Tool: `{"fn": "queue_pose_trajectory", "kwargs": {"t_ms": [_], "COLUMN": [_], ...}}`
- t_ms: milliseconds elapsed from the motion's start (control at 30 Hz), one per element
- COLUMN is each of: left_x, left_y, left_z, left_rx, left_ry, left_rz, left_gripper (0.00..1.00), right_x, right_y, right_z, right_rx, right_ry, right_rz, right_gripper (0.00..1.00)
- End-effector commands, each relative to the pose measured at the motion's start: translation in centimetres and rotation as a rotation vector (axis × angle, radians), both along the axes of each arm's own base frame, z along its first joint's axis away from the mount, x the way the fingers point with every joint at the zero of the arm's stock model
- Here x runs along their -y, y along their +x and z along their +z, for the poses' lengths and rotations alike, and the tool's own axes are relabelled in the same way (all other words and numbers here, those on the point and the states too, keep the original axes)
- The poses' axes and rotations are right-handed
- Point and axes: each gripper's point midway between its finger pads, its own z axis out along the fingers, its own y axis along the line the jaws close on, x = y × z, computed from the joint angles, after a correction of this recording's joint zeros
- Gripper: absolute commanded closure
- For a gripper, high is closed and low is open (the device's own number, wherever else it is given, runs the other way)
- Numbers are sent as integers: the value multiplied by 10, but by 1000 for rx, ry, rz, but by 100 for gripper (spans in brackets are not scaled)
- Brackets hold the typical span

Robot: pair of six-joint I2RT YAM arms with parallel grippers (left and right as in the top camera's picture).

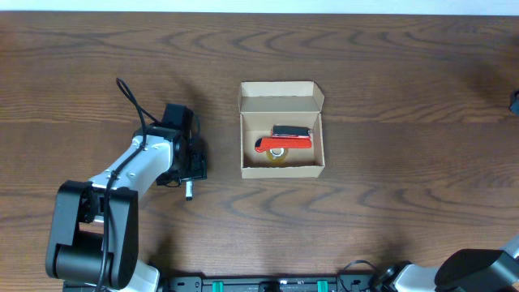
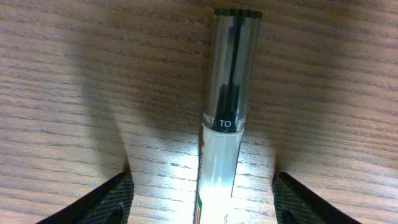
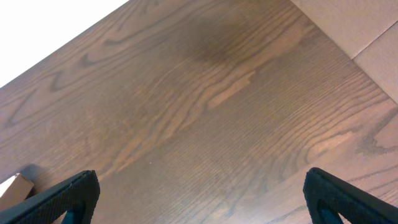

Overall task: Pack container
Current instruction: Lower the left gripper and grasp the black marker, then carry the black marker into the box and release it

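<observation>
The tan cardboard container (image 1: 281, 104) stands open at the table's middle, its flap lid raised at the far side. Inside lie a red and black stapler (image 1: 284, 138) and a tape roll (image 1: 278, 153). My left gripper (image 1: 189, 166) is down at the table left of the container. In the left wrist view it (image 2: 200, 199) is open, with a white marker with a dark cap (image 2: 227, 112) lying on the wood between its fingers, untouched by either. The marker's tip shows below the gripper in the overhead view (image 1: 189, 193). My right gripper (image 3: 202, 193) is open and empty over bare wood.
The right arm's base (image 1: 478, 272) shows at the bottom right corner of the overhead view. A corner of cardboard (image 3: 13, 186) shows at the right wrist view's lower left edge. The table's far edge (image 3: 62, 43) runs along the upper left there.
</observation>
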Motion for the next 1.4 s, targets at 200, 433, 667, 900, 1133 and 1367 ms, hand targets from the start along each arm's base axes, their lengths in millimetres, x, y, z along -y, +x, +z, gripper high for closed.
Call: {"fn": "queue_pose_trajectory", "kwargs": {"t_ms": [200,433,667,900,1133,1367], "left_x": [-2,-2,11,46,80,149], "left_y": [-1,-1,5,55,87,60], "left_z": [-6,-6,2,92,223,274], "left_rx": [-22,-23,-12,187,483,689], "left_ry": [11,11,-63,-204,-194,-76], "left_rz": [15,16,-23,-299,-751,-1505], "left_gripper": [73,94,94,94,94,94], "right_x": [-4,-4,-4,-4,-4,-4], "right_y": [3,3,3,3,3,3], "right_z": [3,3,2,2,2,2], "right_rx": [4,3,3,3,2,-1], "right_ry": [-6,-5,-5,-5,-4,-14], "right_rz": [24,24,24,24,24,36], "right_gripper": [1,1,1,1,1,1]}}
